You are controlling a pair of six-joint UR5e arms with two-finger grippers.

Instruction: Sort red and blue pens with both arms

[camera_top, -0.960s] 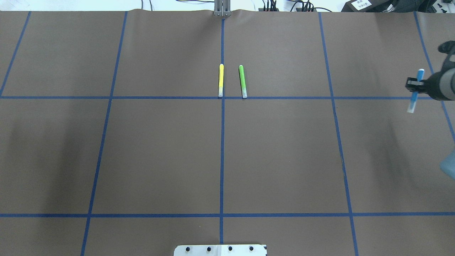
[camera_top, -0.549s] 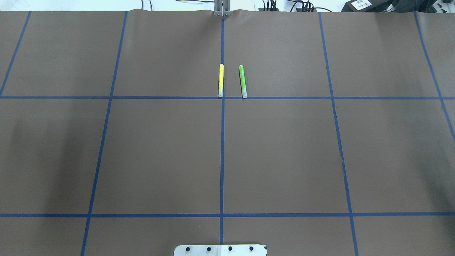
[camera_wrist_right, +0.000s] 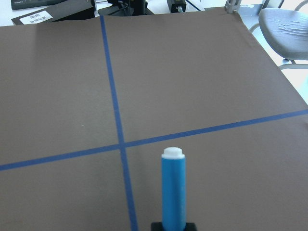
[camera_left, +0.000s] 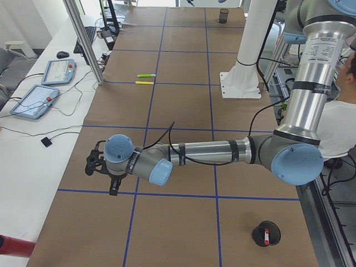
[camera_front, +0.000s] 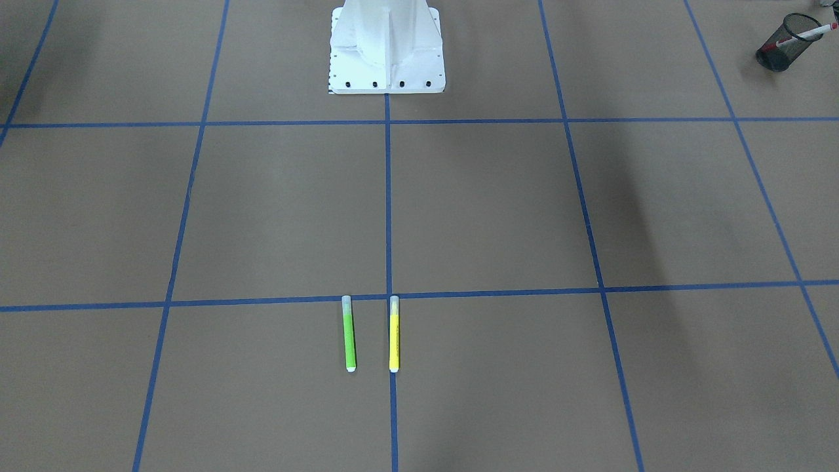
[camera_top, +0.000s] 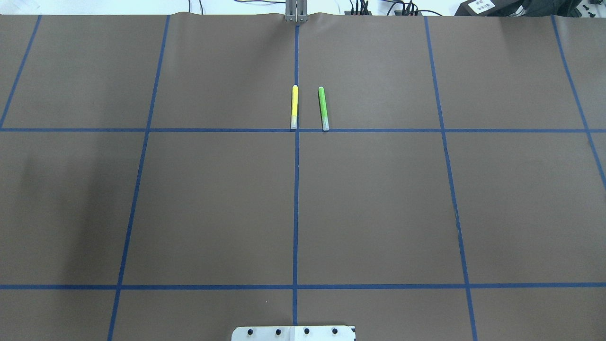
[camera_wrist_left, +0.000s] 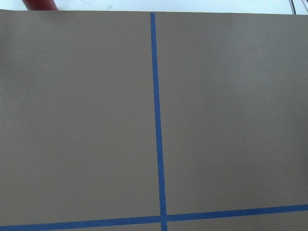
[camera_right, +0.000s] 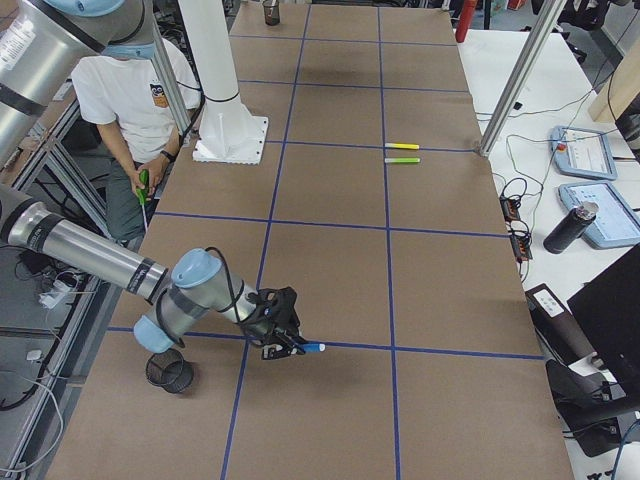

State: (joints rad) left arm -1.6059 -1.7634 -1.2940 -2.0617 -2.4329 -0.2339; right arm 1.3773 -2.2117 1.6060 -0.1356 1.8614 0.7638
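Note:
The blue pen (camera_wrist_right: pixel 173 192) stands in the right wrist view, its white tip up, and my right gripper (camera_right: pixel 280 336) is shut on its lower end. In the exterior right view the blue pen (camera_right: pixel 310 347) sticks out sideways over a blue tape line, near a black mesh cup (camera_right: pixel 168 371). The red pen (camera_front: pixel 805 33) leans in another black mesh cup (camera_front: pixel 783 44) at the table's corner on my left side. My left gripper (camera_left: pixel 100 167) hovers low over the table; it is open. Neither gripper appears in the overhead view.
A yellow pen (camera_top: pixel 294 107) and a lime-green pen (camera_top: pixel 323 108) lie side by side at the table's middle. The white pedestal base (camera_front: pixel 387 52) stands at the robot's side. A seated person (camera_right: pixel 130 90) is beside the table. A red cylinder (camera_left: pixel 14 246) lies off the mat.
My right gripper with the blue pen left the overhead view past its right edge between one second and half a second ago. The yellow and green pens have not moved.

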